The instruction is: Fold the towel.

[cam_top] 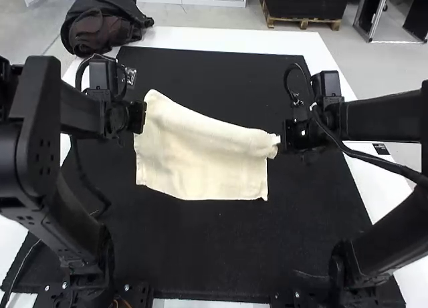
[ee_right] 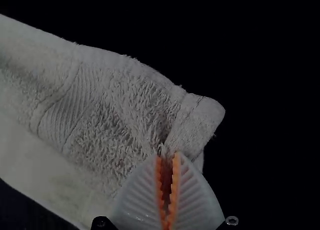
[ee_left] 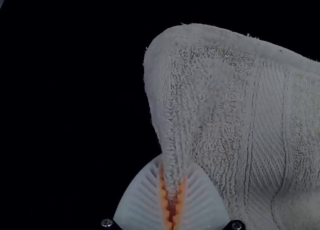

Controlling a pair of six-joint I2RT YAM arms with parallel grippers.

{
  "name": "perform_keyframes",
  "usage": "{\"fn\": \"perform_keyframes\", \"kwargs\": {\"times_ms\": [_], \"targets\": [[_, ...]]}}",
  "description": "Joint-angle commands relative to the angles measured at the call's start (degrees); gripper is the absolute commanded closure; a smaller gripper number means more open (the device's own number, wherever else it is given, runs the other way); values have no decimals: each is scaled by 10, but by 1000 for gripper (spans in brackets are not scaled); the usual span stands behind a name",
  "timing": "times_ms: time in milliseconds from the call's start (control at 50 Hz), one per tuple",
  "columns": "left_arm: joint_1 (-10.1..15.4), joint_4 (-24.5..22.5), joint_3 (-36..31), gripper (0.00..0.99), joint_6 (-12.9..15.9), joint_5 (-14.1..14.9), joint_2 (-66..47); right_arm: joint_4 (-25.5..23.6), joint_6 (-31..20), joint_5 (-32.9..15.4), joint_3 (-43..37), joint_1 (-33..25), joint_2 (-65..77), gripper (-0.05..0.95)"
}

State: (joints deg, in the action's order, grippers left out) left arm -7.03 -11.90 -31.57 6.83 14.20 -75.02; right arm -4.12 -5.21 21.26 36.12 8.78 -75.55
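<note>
In the high view the cream towel (cam_top: 200, 161) lies on the black mat, its near part flat and its far part raised in a loose roll between the grippers. My left gripper (cam_top: 142, 117) is at its far left corner, my right gripper (cam_top: 281, 139) at its right end. The left wrist view has my left gripper (ee_left: 173, 192) shut on a pinch of the towel (ee_left: 210, 90), with the rounded edge standing out past the fingertips. My right gripper (ee_right: 167, 165) is shut on a bunched bit near a corner of the towel (ee_right: 120, 100).
The black mat (cam_top: 214, 254) covers most of the white table (cam_top: 234, 39). A dark bag (cam_top: 103, 21) sits at the table's far left corner. Cables hang along both arms.
</note>
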Motion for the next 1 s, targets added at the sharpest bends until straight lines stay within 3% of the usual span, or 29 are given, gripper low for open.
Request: {"fn": "perform_keyframes", "kwargs": {"times_ms": [0, 540, 980], "targets": [[-13, 0, 3, 969, 4, -29, 22, -7, -9, -17, -5, -17, 25, 923], [-8, 30, 81, 969, 24, -30, 82, -44, -15, -3, -33, -13, 40, 923], [-5, 37, 118, 969, 35, -36, 66, -29, -16, 1, -69, -12, 29, 925]]}}
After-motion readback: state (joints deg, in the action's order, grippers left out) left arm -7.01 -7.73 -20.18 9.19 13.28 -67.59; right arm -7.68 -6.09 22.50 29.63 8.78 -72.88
